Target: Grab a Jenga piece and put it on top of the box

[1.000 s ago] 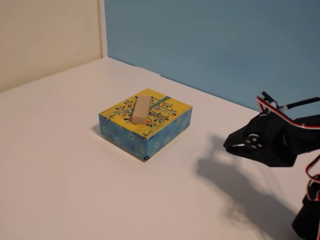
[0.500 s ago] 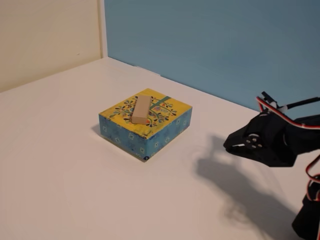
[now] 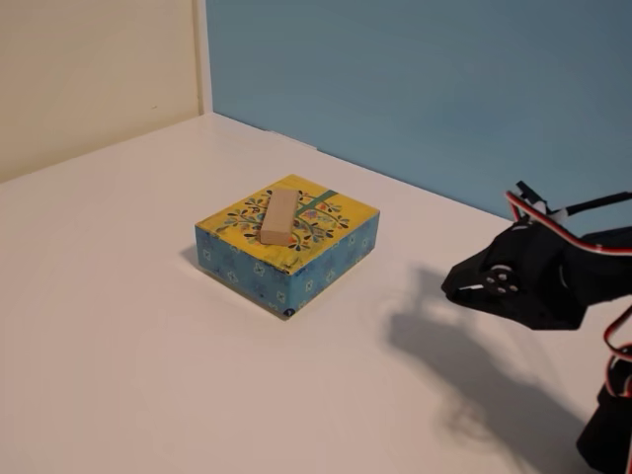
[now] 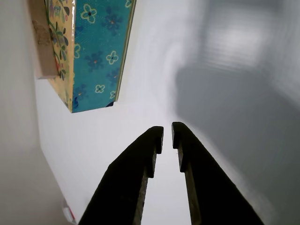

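Note:
The pale wooden Jenga piece (image 3: 279, 215) lies flat on the yellow floral top of the box (image 3: 336, 259), which sits near the middle of the white table. In the fixed view my black gripper (image 3: 447, 288) hangs well to the right of the box, apart from it, its tip pointing left. The wrist view shows the gripper (image 4: 167, 133) shut with only a thin slit between the fingers and nothing in it. The box (image 4: 98, 51) and the Jenga piece (image 4: 43, 51) appear at that view's upper left.
A white table (image 3: 128, 326) meets a cream wall (image 3: 89, 69) on the left and a blue wall (image 3: 425, 89) behind. The arm's black body and red wires (image 3: 592, 296) fill the right edge, with their shadow on the table below.

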